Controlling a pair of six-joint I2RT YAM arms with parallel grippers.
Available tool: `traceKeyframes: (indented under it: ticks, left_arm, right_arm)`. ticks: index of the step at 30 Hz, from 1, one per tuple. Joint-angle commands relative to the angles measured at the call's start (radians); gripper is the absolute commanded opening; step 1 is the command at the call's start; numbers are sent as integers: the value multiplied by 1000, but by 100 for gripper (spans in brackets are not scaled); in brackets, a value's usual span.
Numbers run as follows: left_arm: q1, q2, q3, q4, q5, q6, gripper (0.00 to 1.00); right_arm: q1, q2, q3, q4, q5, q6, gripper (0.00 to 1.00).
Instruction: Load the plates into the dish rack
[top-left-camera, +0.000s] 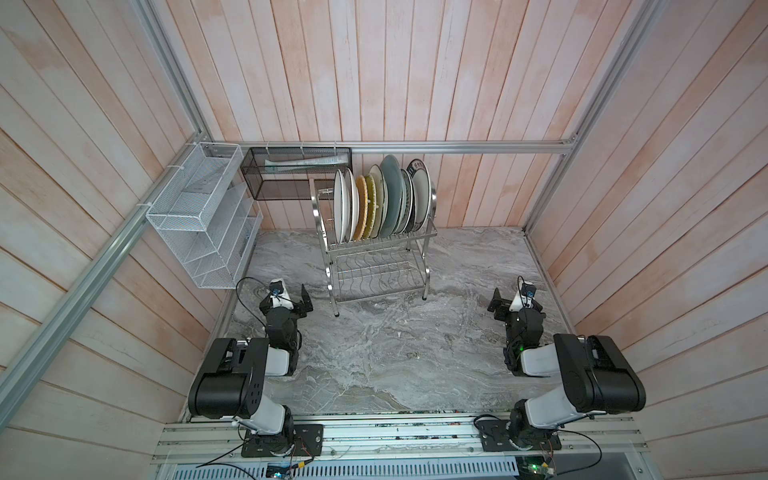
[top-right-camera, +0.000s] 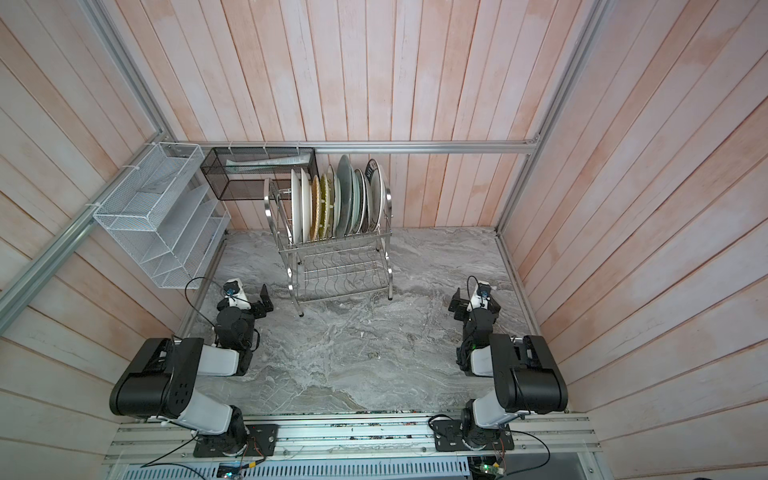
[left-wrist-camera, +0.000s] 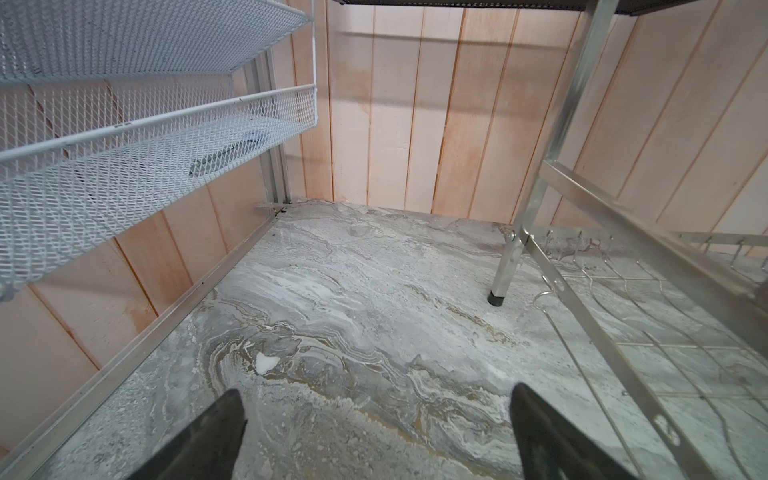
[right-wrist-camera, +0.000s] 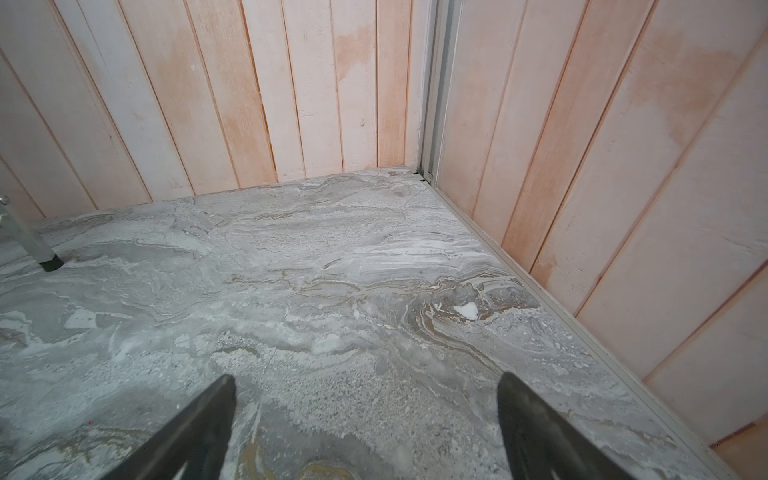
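- The two-tier shiny stainless-steel wire dish rack is standing at the far side of the grey marble-patterned tabletop, a little left of centre and close to the far wall of pale pink wooden planks.
- The round dinner plates are standing on edge in the rack's upper tier, packed side by side in both top views. White ones are sitting at the left end. Next come yellow-orange woven-pattern and cream ones, then a tall teal one in the middle. Greyish ones follow, and a white plate with a dark rim is closing the right end.
- The left gripper is hanging low over the tabletop, near and to the left of the rack. Its black fingers are spread wide and grasping nothing, with only marble showing between them.
- One rack leg with a black foot is showing beyond that gripper.
- The right gripper is hanging low near the right wall, well apart from the rack, released and holding nothing.
- A white mesh tiered organizer is hanging on the left wall.
- A black mesh basket is hanging on the far wall, just left of the plates.
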Motion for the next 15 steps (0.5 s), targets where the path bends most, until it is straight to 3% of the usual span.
traceKeyframes:
  ticks: [1,15]
  left_arm:
    - [4,-5,2,-12,13,2,100]
    - [-4,-3,5,-14,6,6,100]
  right_arm:
    - [6,-12,18,-9,-8,-17,98]
    - [7,-12,18,-13,-7,-17,98]
